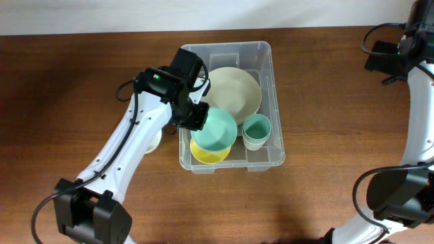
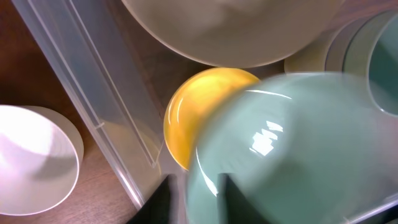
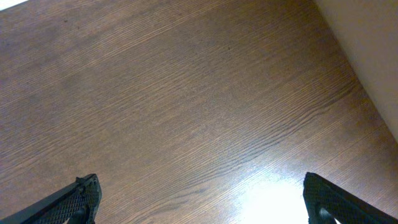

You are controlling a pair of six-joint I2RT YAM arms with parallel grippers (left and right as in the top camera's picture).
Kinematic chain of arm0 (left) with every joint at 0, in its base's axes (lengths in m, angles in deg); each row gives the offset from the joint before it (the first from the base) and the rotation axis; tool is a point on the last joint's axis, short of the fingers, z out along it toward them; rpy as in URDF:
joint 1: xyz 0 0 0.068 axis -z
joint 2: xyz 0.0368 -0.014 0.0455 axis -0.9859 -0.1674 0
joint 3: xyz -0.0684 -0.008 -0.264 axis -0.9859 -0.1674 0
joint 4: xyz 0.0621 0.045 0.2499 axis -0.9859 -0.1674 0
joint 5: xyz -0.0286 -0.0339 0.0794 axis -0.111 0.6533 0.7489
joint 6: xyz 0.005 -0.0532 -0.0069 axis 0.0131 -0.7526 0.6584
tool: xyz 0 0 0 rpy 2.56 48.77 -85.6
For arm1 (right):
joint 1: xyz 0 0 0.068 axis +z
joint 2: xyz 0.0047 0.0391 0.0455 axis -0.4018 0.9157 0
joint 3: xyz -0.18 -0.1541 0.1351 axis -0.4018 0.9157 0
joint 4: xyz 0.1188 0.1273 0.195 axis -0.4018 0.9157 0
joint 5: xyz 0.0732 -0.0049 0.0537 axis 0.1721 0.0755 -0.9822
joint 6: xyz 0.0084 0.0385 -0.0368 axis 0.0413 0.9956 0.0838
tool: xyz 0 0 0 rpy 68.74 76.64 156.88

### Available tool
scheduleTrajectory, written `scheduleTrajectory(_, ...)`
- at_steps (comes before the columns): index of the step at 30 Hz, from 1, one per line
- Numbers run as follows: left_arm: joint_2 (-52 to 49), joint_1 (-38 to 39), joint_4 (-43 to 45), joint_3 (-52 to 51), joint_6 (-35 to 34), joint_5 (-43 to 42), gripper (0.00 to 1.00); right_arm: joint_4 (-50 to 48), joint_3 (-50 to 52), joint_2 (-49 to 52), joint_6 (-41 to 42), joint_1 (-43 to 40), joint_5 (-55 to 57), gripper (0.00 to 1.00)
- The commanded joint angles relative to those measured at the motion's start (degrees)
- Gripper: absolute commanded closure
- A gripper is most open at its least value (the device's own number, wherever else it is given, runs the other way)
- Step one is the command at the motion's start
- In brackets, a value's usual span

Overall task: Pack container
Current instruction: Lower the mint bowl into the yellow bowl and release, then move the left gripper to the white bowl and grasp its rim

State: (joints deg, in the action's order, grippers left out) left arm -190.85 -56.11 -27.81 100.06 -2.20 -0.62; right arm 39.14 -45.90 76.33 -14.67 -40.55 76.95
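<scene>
The clear plastic container [image 1: 271,139] stands mid-table. Inside are a cream plate [image 1: 236,90], a yellow bowl [image 1: 207,153] and a teal cup stacked in a white cup [image 1: 257,130]. My left gripper [image 1: 196,116] is opening at the rim of a teal bowl [image 1: 215,129] over the yellow bowl. In the left wrist view the fingers [image 2: 194,200] are parting at the teal bowl's [image 2: 298,143] rim, with the yellow bowl [image 2: 193,112] below and the container wall [image 2: 93,106] to the left. My right gripper [image 3: 202,199] is open over bare wood.
A white bowl [image 1: 154,141] sits on the table just left of the container, partly under my left arm; it also shows in the left wrist view [image 2: 34,158]. The right arm [image 1: 413,47] stands at the far right edge.
</scene>
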Motion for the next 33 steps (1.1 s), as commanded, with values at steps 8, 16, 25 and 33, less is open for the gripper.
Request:
scheduleTrajectory(8,1.6,-5.68,0.76,1.97,-4.85,7.87,0.58,0.0,0.02,0.09,0.48,-0.04,-0.11,0.01)
scheduleTrajectory(16,4.0,-18.82,-4.2,1.95,-10.84,10.36,0.52,0.0,0.02,0.09,0.48,-0.04,-0.11,0.01)
scheduleTrajectory(25,3.82,-27.17,-3.17,-5.9,-10.78,8.81,0.05,0.0,0.02,0.09,0.48,-0.04,-0.11,0.01)
scheduleTrajectory(33,3.82,-30.12,8.9,-20.04,-11.69,5.6,0.05,0.0,0.02,0.09,0.48,-0.04,-0.11,0.01)
